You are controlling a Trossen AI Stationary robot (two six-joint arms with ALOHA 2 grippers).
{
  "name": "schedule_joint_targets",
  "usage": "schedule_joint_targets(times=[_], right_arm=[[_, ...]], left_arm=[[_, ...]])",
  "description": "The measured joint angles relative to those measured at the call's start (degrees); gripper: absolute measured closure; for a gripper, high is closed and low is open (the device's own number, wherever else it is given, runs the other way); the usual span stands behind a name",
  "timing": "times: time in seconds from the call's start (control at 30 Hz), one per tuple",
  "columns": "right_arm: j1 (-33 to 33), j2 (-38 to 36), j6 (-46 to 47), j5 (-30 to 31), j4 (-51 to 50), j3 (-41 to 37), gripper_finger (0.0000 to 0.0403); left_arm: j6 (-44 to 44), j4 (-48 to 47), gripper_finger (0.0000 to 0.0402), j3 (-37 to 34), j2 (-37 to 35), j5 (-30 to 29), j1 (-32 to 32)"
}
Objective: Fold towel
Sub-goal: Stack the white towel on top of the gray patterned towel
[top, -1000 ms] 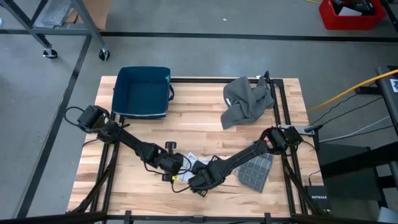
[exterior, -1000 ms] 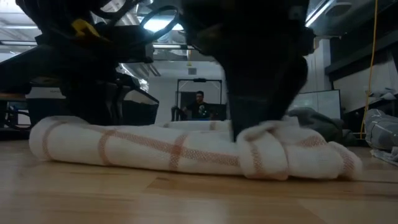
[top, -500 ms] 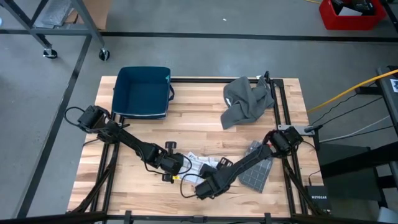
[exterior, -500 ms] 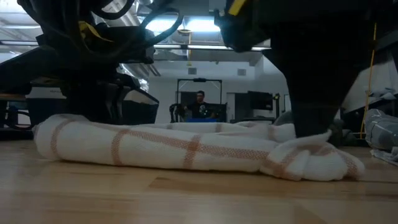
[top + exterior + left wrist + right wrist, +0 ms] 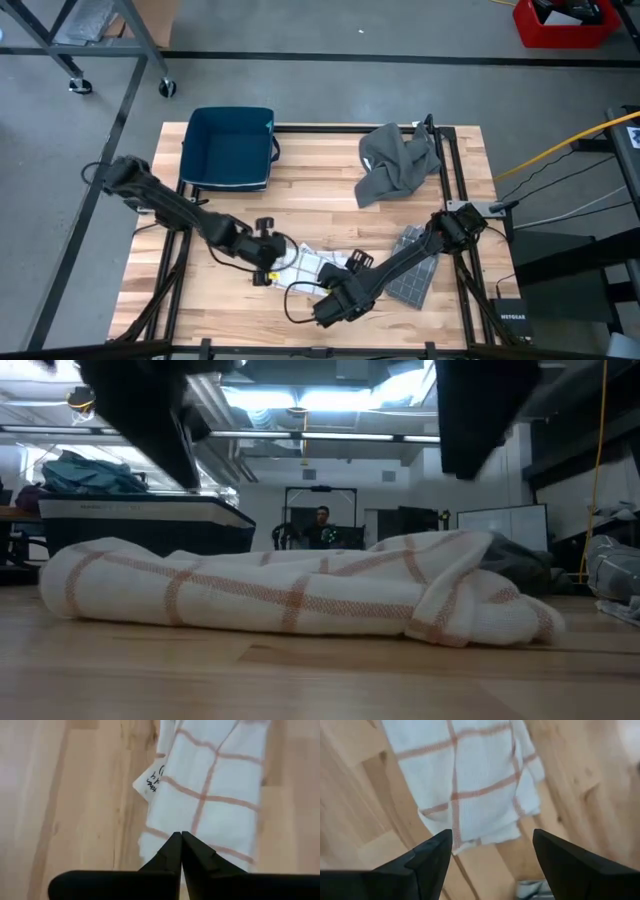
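From above, the wooden counter (image 5: pixel 230 215) holds a white towel (image 5: pixel 318 265) with thin red lines. The towel lies near the front, in the middle. The left gripper (image 5: pixel 268 263) is just beside the towel's left end, and its jaws are shut with nothing in them. The right gripper (image 5: pixel 326 306) is near the front edge of the towel, and its jaws are wide with nothing in them. A blue bin (image 5: pixel 229 148) sits at the back left. A grey cloth (image 5: pixel 396 163) lies in a heap at the back right. A grey checked cloth (image 5: pixel 412 275) lies flat at the front right, partly under the right arm.

From low down, the towel (image 5: pixel 290 590) lies in a long soft bundle on the counter (image 5: pixel 300 680). Dark arm parts hang above it. Far behind, a person (image 5: pixel 322 530) sits in the room.

In the left wrist view, the two dark fingers (image 5: pixel 192 857) are pressed together over one end of the towel (image 5: pixel 210 800). A small white tag (image 5: pixel 152 781) with writing sticks out at the towel's edge.

In the right wrist view, the two fingers (image 5: pixel 432 857) stand far apart above the towel (image 5: pixel 465 780), not touching it.
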Motion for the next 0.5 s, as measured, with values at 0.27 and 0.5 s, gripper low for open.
schedule_joint_targets(times=[0.27,0.5], right_arm=[[0.0,0.0,-10.0,0.2,4.4,3.0,0.0121],[-0.5,0.0,-8.4,0.7,5.9,2.8,0.0121]], left_arm=[[-8.4,-9.1,0.0398,0.1,-7.6,1.4,-0.2],[-2.4,-8.0,0.0398,0.1,-6.9,2.8,-0.9]])
